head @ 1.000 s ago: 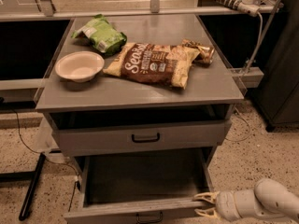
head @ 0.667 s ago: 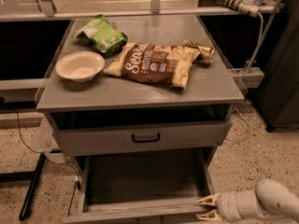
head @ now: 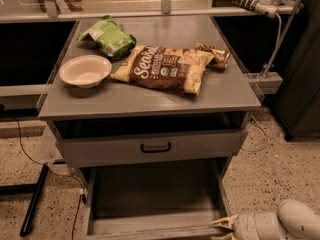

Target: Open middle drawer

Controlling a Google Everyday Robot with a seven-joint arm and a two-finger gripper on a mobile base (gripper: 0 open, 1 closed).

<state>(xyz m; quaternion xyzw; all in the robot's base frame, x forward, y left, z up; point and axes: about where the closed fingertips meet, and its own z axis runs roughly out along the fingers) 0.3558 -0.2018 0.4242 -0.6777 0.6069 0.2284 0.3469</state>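
Note:
The middle drawer (head: 155, 199) is pulled far out below the upper drawer. Its empty grey inside shows. Its front lies along the bottom edge of the view, and its handle is out of view. My gripper (head: 224, 227), cream-coloured, is at the bottom right, right by the front right corner of this open drawer. The arm (head: 287, 224) runs off to the right behind it.
The upper drawer (head: 155, 147), with a black bar handle, stands slightly out under the cabinet top (head: 150, 99). On the top lie a white bowl (head: 85, 70), a green bag (head: 107, 36) and a brown chip bag (head: 165, 68). Cables run across the speckled floor (head: 280, 179).
The gripper and the open drawer's front edge have shifted a little toward the camera. A person's leg has come into view at the top left, behind the cabinet.

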